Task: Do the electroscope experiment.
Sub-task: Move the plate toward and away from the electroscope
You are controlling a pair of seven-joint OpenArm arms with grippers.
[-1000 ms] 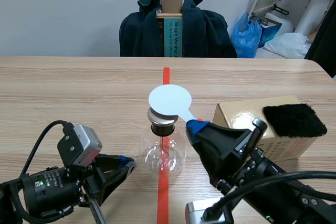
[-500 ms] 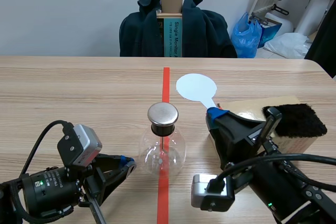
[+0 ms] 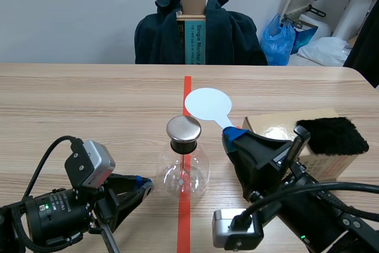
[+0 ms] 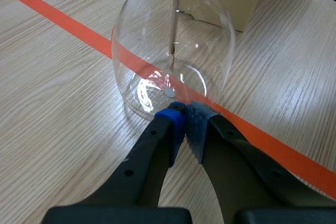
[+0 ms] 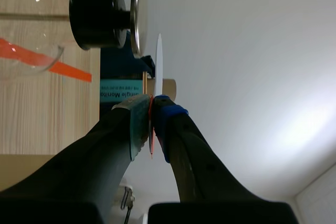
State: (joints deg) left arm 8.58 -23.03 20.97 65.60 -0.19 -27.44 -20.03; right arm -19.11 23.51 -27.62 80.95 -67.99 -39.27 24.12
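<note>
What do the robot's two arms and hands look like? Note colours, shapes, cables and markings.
The left arm and right arm are black. The left hand and right hand each have two thick black fingers, tipped with one blue pad and one grey dotted pad. A grey box sits on each wrist, and looped black cables run along the arms.

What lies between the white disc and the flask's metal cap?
Nothing: the right wrist view shows a narrow bare gap separating the white disc from the metal cap.
</note>
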